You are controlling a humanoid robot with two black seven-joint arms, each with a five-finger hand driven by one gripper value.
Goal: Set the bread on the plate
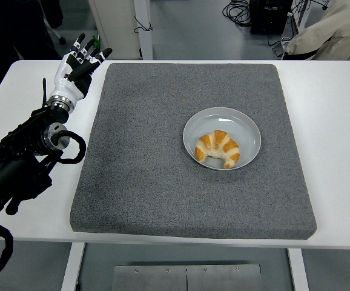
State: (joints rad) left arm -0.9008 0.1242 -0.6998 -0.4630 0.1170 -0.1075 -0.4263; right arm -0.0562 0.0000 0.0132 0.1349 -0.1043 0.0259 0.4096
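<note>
Now bread (218, 149) lies on plate (247, 127), far from fingers (85, 51).

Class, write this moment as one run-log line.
bread: croissant on plate | left robot hand: open, empty, over table's far-left | right arm: out of view | task: looks done

You see a black left arm (17, 163) of blocky segments, with a round silver joint and a black cable looping beside it. Its left hand (72, 76) is white-shelled, with black fingers (93, 57) banded in white, above a silver wrist ring.
</note>
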